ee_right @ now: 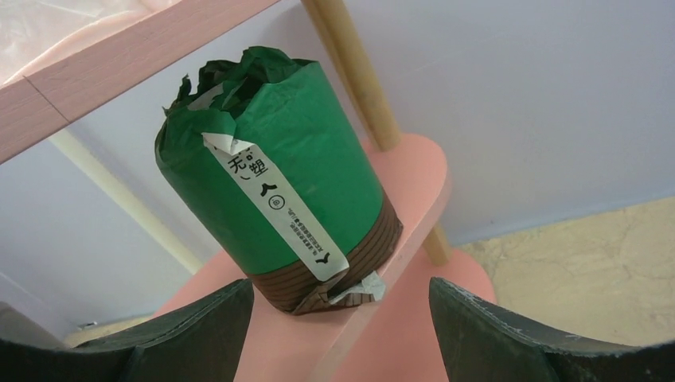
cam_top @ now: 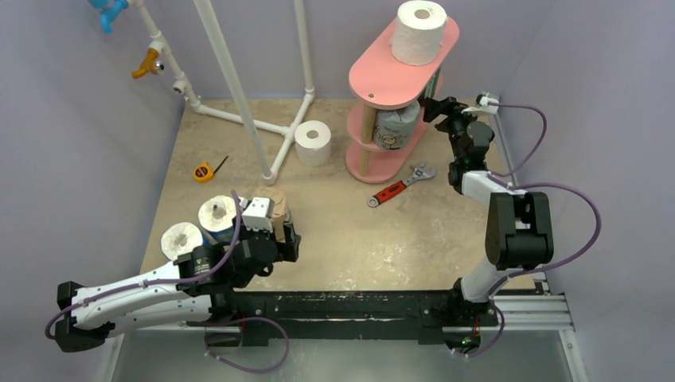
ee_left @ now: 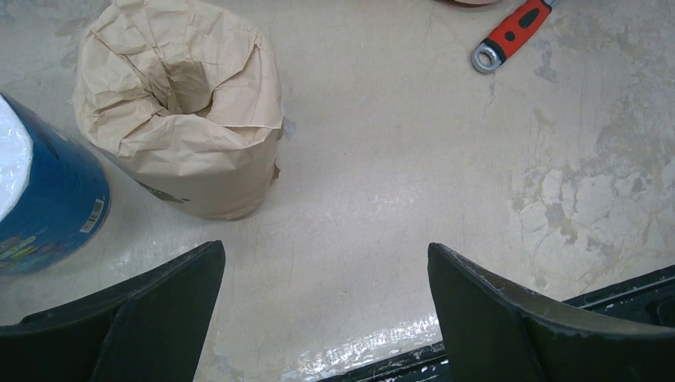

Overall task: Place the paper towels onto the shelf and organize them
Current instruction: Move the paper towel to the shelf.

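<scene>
The pink shelf [cam_top: 374, 79] stands at the back right. A white roll [cam_top: 418, 32] stands on its top board and a grey printed roll [cam_top: 396, 126] on its middle board. My right gripper [cam_top: 431, 107] is open at the middle board. In the right wrist view it [ee_right: 341, 282] faces a green-wrapped roll [ee_right: 275, 175] standing upright near the board's edge [ee_right: 414, 183], just beyond the fingertips. My left gripper [cam_top: 288, 239] is open and empty, low over the floor. A tan roll [ee_left: 183, 103] and a blue-wrapped roll [ee_left: 40, 199] stand ahead to its left.
Another white roll [cam_top: 181, 239] stands left of the blue-wrapped one [cam_top: 216, 215]. A white roll [cam_top: 313, 142] stands by the white pipe frame [cam_top: 239, 95]. A red-handled wrench [cam_top: 400, 185] lies before the shelf. A yellow tape measure [cam_top: 204, 171] lies at the left.
</scene>
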Available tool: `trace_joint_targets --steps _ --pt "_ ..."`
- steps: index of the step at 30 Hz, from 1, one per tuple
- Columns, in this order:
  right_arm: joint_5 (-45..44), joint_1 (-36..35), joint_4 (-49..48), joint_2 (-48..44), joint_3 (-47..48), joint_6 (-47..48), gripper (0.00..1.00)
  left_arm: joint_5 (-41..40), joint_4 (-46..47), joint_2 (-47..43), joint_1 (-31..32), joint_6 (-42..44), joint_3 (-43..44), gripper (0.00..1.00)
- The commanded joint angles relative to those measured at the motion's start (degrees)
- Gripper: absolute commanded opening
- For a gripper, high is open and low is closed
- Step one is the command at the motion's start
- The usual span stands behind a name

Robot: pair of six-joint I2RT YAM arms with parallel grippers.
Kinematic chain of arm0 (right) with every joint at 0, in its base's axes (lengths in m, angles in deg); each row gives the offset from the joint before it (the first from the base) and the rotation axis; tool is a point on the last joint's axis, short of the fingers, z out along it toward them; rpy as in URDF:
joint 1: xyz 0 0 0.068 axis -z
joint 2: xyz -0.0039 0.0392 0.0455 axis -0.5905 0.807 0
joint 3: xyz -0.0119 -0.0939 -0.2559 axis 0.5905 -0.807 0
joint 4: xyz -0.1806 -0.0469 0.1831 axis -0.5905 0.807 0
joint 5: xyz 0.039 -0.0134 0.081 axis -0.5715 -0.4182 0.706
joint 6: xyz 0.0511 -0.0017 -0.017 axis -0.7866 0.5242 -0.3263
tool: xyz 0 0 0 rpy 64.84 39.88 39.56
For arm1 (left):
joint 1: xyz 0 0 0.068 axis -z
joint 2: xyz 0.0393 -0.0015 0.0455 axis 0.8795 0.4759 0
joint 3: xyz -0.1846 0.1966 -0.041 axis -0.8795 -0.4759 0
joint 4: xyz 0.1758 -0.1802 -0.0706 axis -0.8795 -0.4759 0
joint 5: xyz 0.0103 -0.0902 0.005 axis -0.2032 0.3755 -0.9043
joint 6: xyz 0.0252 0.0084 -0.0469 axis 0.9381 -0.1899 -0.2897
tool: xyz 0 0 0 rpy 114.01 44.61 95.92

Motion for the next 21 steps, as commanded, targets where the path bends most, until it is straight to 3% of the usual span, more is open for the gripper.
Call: trace_joint_targets --steps 1,21 --pt "2.82 0.23 -3.17 1.15 4.53 -0.83 0.81 -2.04 0.99 -0.58 -0.1 1.58 2.24 0.99" --pt "3.44 0.16 2.88 9.82 15.6 -0.73 0.78 -2.2 1.63 2.43 -0.81 2.28 3.3 0.99"
